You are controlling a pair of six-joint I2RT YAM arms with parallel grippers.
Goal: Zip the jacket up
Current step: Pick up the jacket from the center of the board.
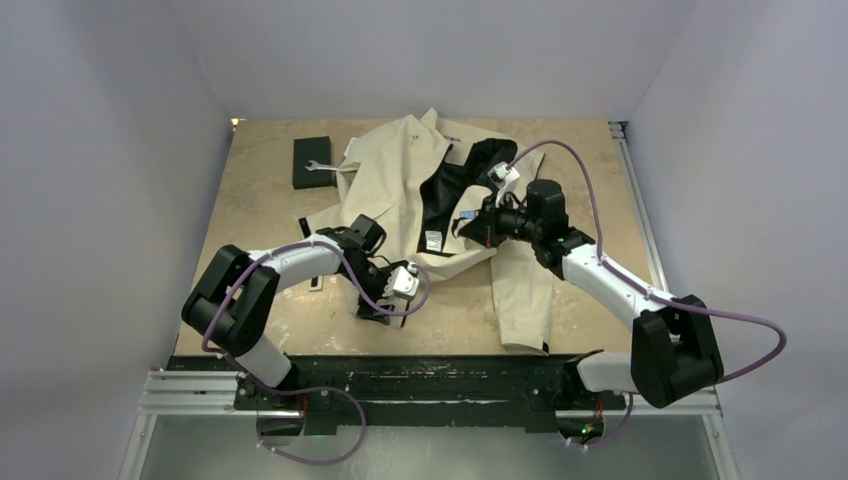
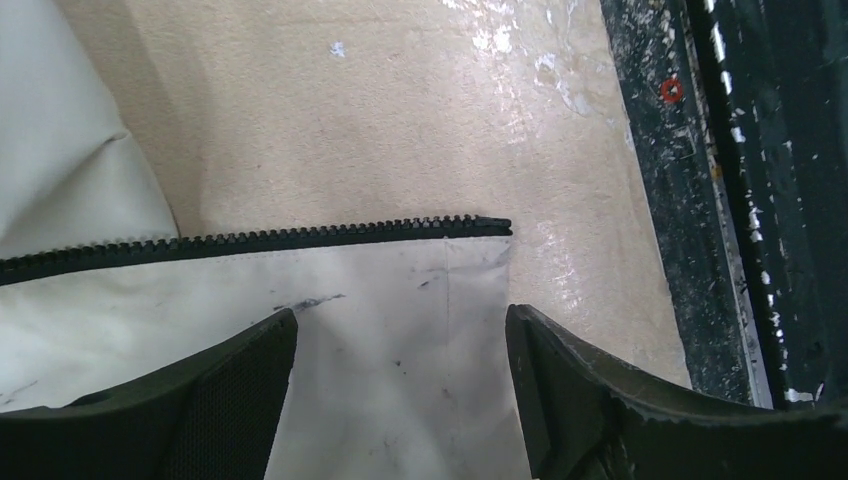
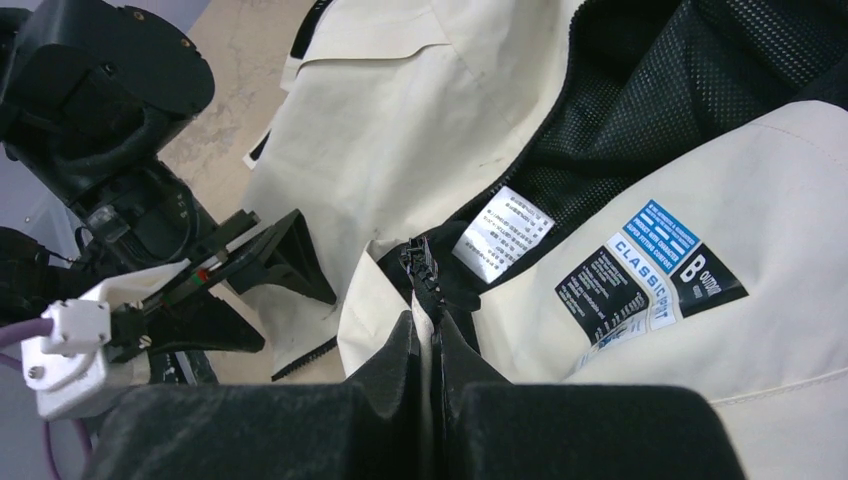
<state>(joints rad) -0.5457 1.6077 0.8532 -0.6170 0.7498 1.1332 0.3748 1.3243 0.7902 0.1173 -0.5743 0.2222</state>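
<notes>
The cream-beige jacket (image 1: 400, 175) lies open on the table, its black lining (image 1: 455, 190) showing. My right gripper (image 3: 432, 325) is shut on the jacket's front edge at the zipper, just below the black zipper slider (image 3: 415, 262); in the top view it (image 1: 466, 230) sits at the jacket's middle. My left gripper (image 2: 400, 318) is open and hovers over the other front panel's bottom corner (image 2: 420, 330), where the black zipper teeth (image 2: 300, 238) end. In the top view it (image 1: 372, 300) is at the jacket's near-left corner.
A black box (image 1: 313, 160) with a small white wrench-like piece (image 1: 318, 167) lies at the back left. The table's dark front rail (image 2: 740, 200) is close to the left gripper. A white care tag (image 3: 503, 232) and a blue-black label (image 3: 650, 270) lie by the right gripper.
</notes>
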